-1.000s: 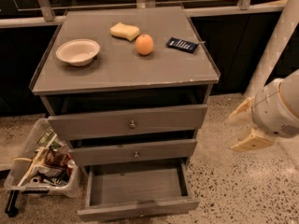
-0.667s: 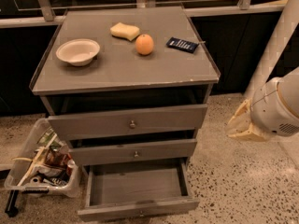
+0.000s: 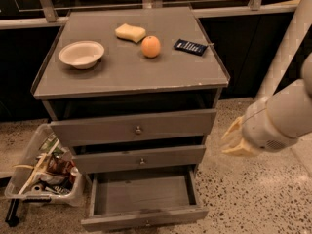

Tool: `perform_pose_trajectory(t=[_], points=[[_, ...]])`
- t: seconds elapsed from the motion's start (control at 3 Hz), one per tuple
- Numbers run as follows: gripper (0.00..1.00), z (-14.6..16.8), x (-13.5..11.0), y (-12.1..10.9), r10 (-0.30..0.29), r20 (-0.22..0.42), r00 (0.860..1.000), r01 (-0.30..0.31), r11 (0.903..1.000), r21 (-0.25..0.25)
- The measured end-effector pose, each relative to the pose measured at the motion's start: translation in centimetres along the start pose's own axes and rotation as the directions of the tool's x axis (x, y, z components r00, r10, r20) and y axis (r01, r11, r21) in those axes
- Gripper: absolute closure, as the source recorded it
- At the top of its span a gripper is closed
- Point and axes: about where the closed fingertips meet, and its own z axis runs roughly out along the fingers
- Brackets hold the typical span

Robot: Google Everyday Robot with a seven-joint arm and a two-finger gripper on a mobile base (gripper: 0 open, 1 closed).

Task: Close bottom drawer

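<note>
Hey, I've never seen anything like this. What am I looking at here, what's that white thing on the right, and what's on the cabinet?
This is one picture, taken from above and in front of a grey cabinet. The white thing is a robot's arm. Its gripper, the pale tip, hangs in the air to the right of the drawers and holds nothing. On top lie a bowl, a sponge, an orange and a flat dark packet. The bottom drawer is pulled out, and nothing shows inside it. A bin of clutter stands on the floor at the left.
</note>
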Motion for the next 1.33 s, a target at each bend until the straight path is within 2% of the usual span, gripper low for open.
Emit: perform_pose_trajectory(t=[0.33,0.67,1.0,1.33], points=[[1.00,6.7,-0.2,0.2,0.020,0.039,0.999,-0.019,0.9996,-0.021],[1.00,11.3,0.4,-0.5,0.036,0.076,0.997,-0.036,0.9993,0.008],[1.00,14.6,2.2,-0.8,0.045,0.176,0.983,-0.051,0.9982,0.030],[1.00,14.6,2.2,-0.8,0.047,0.176,0.983,-0.053,0.9981,0.030]])
